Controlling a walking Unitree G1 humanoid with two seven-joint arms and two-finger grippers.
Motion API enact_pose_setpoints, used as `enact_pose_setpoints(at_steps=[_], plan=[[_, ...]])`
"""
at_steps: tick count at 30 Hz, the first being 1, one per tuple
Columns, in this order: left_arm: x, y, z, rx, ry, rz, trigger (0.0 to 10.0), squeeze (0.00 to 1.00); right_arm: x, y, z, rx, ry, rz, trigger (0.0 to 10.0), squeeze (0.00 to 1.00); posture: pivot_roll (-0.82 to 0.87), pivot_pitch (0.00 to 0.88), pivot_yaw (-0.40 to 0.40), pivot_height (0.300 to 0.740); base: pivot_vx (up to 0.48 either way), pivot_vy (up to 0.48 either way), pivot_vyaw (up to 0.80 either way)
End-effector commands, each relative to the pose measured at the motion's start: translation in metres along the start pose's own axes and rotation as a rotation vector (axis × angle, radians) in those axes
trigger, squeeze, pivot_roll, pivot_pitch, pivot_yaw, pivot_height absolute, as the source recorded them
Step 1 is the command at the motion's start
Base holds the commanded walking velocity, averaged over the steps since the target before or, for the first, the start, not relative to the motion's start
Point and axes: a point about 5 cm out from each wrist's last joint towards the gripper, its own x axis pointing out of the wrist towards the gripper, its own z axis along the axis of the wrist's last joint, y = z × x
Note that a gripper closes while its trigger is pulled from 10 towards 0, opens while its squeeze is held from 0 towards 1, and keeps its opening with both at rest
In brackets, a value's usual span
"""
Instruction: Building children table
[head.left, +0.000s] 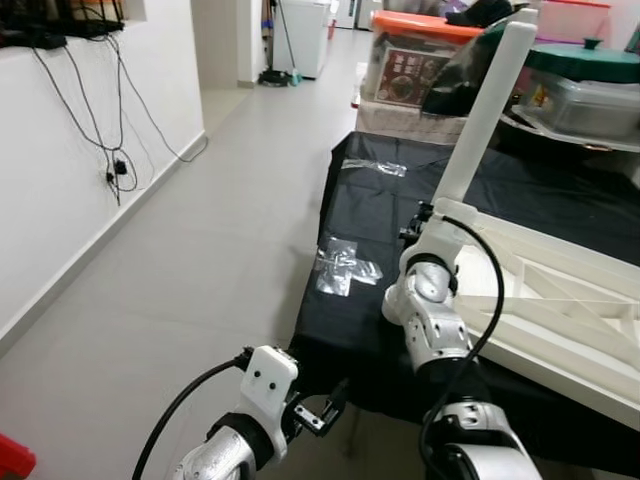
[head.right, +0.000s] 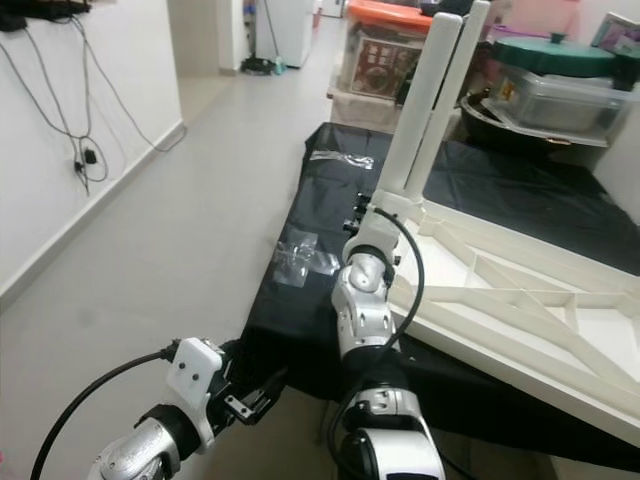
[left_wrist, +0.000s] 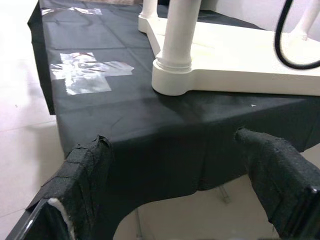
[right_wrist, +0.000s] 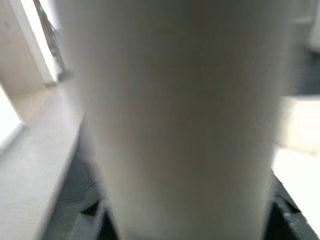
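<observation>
A white children's table top (head.left: 570, 290) lies upside down on a surface draped in black cloth (head.left: 360, 210). One white leg (head.left: 485, 110) stands upright in the socket at its near left corner, and a second leg (head.right: 462, 80) rises behind it. My right gripper (head.left: 432, 215) is partway up the near leg, shut on it; the leg (right_wrist: 180, 120) runs blurred between the dark fingers. My left gripper (left_wrist: 170, 140) hangs low by the cloth's front edge, open, with nothing between its taped fingers (left_wrist: 85, 165).
Strips of clear tape lie on the cloth left of the table top. Storage boxes, one with an orange lid (head.left: 415, 55) and one with a green lid (head.left: 590, 85), stand at the back. Cables (head.left: 110, 150) hang on the left wall beside open tiled floor (head.left: 200, 250).
</observation>
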Motion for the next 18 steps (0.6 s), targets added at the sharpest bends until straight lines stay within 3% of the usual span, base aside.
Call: enact_pose_setpoints(at_steps=[1, 6, 7, 8, 10, 11, 12, 14, 15, 16, 18], plan=[[0.0, -0.001, -0.002, 0.003, 0.009, -0.006, 10.0, 0.0, -0.003, 0.002, -0.016, 0.041, 0.041, 0.089, 10.0, 1.0, 0.13, 0.065, -0.068, 0.74, 0.0, 0.0, 0.0], [0.0, 0.0, -0.002, 0.003, 0.009, -0.005, 10.0, 0.0, -0.004, 0.011, -0.007, 0.066, -0.002, 0.212, 10.0, 1.0, 0.13, 0.065, -0.067, 0.74, 0.0, 0.0, 0.0], [0.0, 0.0, -0.002, 0.003, 0.008, -0.005, 10.0, 0.0, -0.005, 0.016, -0.005, 0.106, 0.007, 0.307, 10.0, 0.0, 0.13, 0.066, -0.066, 0.74, 0.0, 0.0, 0.0], [0.0, 0.0, -0.002, 0.003, 0.008, -0.005, 10.0, 0.0, -0.005, 0.016, -0.005, 0.106, 0.007, 0.307, 10.0, 0.0, 0.13, 0.066, -0.066, 0.74, 0.0, 0.0, 0.0], [0.001, 0.0, -0.002, 0.003, 0.008, -0.007, 10.0, 0.0, -0.005, 0.023, 0.002, 0.155, 0.034, 0.534, 10.0, 0.0, 0.13, 0.068, -0.065, 0.74, 0.0, 0.0, 0.0], [0.001, 0.0, -0.002, 0.003, 0.008, -0.007, 10.0, 0.0, -0.004, 0.024, 0.006, 0.143, 0.051, 0.675, 10.0, 0.0, 0.13, 0.068, -0.063, 0.74, 0.0, 0.0, 0.0], [0.001, 0.0, -0.002, 0.003, 0.008, -0.007, 10.0, 0.0, -0.004, 0.024, 0.006, 0.143, 0.051, 0.675, 10.0, 0.0, 0.13, 0.068, -0.063, 0.74, 0.0, 0.0, 0.0], [0.001, 0.0, -0.002, 0.004, 0.008, -0.008, 10.0, 0.0, -0.003, 0.02, 0.011, 0.1, 0.088, 0.876, 10.0, 0.0, 0.14, 0.07, -0.07, 0.74, 0.0, 0.0, 0.0], [0.001, 0.0, -0.002, 0.004, 0.008, -0.008, 10.0, 0.0, -0.003, 0.02, 0.011, 0.1, 0.088, 0.876, 10.0, 0.0, 0.14, 0.07, -0.07, 0.74, 0.0, 0.0, 0.0], [0.001, 0.0, -0.002, 0.005, 0.007, -0.007, 10.0, 0.0, -0.002, 0.018, 0.014, 0.086, 0.112, 0.957, 10.0, 0.0, 0.14, 0.07, -0.07, 0.74, 0.0, 0.0, 0.0], [0.001, 0.0, -0.002, 0.005, 0.006, -0.004, 10.0, 0.0, -0.011, 0.017, 0.015, 0.045, 0.179, 1.187, 10.0, 0.0, 0.13, 0.07, -0.069, 0.74, 0.0, 0.0, 0.0]])
